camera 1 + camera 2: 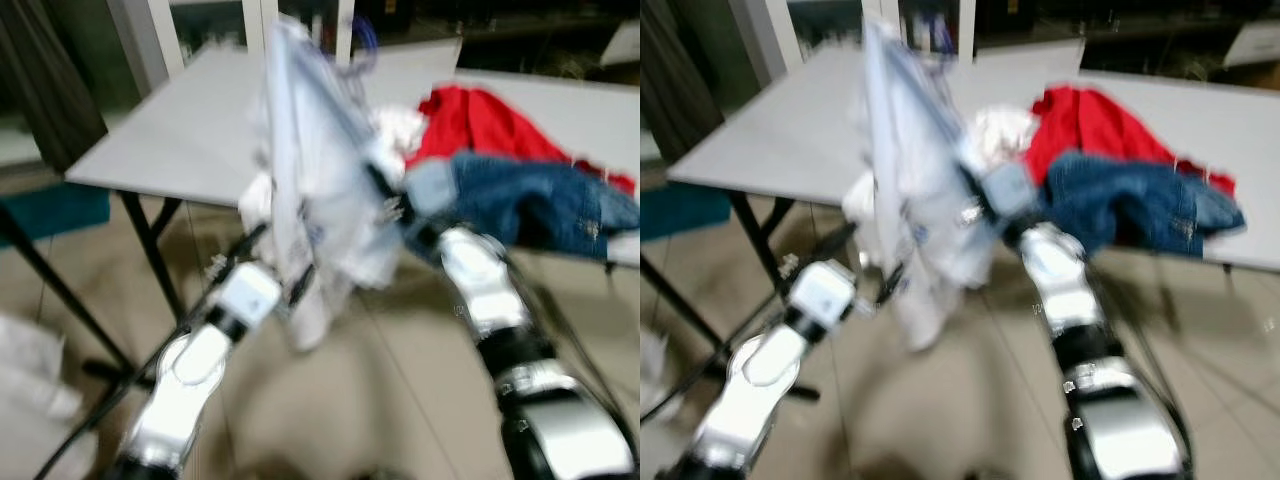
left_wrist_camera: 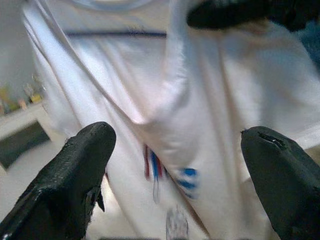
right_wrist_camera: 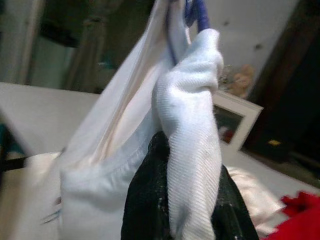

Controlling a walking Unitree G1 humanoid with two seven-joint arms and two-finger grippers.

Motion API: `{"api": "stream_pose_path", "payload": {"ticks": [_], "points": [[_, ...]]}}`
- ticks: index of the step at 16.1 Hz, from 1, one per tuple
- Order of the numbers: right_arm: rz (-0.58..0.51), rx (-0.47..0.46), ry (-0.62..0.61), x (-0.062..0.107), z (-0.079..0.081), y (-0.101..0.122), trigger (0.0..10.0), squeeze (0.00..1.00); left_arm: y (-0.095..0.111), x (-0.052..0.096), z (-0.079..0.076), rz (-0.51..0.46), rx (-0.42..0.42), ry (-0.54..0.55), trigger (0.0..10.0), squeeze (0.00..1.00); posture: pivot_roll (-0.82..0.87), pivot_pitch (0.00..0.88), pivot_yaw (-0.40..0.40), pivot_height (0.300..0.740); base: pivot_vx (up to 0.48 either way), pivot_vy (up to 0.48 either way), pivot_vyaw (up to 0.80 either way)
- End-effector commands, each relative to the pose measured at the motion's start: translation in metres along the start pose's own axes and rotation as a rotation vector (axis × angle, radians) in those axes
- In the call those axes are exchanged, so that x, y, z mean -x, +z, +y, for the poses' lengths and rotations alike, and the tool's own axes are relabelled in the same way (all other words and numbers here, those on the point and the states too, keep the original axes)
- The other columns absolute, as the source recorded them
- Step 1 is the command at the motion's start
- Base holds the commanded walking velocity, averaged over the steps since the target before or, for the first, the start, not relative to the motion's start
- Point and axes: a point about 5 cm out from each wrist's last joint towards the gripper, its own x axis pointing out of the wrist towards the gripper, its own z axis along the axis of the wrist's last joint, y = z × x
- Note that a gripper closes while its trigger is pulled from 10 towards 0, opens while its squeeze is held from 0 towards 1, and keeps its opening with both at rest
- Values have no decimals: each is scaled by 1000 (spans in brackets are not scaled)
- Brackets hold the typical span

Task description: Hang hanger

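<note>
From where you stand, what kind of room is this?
Probably a room in a home used for sorting laundry: a grey folding table holds a red garment and blue jeans, the floor is tiled, and the right gripper holds a white T-shirt on a hanger.

Indoor room, home-like. Grey folding tables on black legs, pale tiled floor. Loose laundry heaped on tabletop: red garment, blue jeans. Glazed white-framed door or cabinet behind. Framed picture against wall, low shelf with small items
</note>
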Motion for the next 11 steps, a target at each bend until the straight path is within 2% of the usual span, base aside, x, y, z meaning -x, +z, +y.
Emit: {"api": "stream_pose_path", "payload": {"ticks": [1,7,11], "points": [[-130,24,-24,-16,-5,29,10000,0,1,2,11,7,-26,24,10000,0,61,0,-14,740,480,0,0],[-230,62,-58,-32,-23,63,10000,0,2,1,9,7,-26,17,10000,0,60,0,-13,740,480,0,0],[-230,75,-44,-38,-23,66,10000,0,3,1,10,5,-29,24,10000,0,66,0,-18,740,480,0,0]]}}
